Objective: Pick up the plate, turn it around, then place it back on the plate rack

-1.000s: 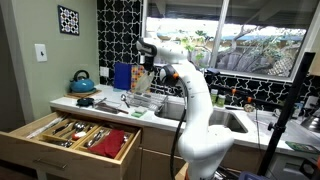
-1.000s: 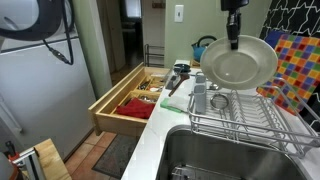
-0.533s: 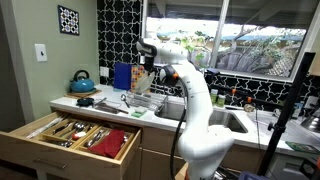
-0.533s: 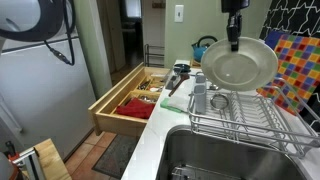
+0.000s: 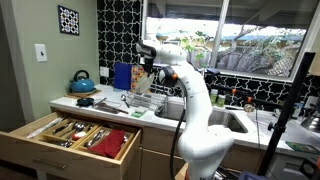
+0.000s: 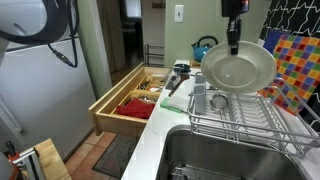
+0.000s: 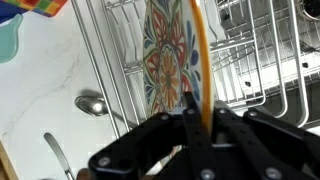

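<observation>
Your gripper (image 6: 233, 42) is closed tight on the top rim of the plate (image 6: 238, 68), holding it upright over the plate rack (image 6: 250, 118) beside the sink; whether it touches the wires can't be told. In the wrist view the fingers (image 7: 150, 140) pinch the patterned plate (image 7: 170, 55) edge-on. The open cutlery drawer (image 6: 125, 100) under the counter's front edge holds cutlery and something red. Since a second ago the plate has barely shifted.

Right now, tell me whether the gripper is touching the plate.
Touching. The wrist view shows the gripper closed on the plate, pinching its orange rim from both sides.
</observation>
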Motion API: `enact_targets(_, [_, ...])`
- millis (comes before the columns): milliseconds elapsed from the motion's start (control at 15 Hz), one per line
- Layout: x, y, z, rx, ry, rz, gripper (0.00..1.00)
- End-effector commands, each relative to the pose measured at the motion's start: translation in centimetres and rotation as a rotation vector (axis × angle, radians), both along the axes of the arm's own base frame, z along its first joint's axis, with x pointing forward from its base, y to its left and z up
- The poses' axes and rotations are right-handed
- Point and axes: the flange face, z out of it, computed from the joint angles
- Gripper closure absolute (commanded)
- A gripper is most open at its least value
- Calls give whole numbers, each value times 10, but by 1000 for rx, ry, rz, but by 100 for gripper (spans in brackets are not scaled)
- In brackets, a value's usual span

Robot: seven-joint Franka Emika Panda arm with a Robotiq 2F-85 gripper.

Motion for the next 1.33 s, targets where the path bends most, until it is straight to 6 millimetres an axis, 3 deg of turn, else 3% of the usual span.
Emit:
enact_targets(0, [1,-12,-5,-26,27,71,95])
enact_targets(867, [12,-18,-28,-13,51,89,93])
enact_targets(933, [13,-19,-29,-15,49,88,90])
enact_targets(1067, [12,-20,-29,-17,57,92,65])
enact_targets(1133, [12,-21,-29,-17,60,94,64])
enact_targets(1267, [11,-23,-30,-17,69,97,49])
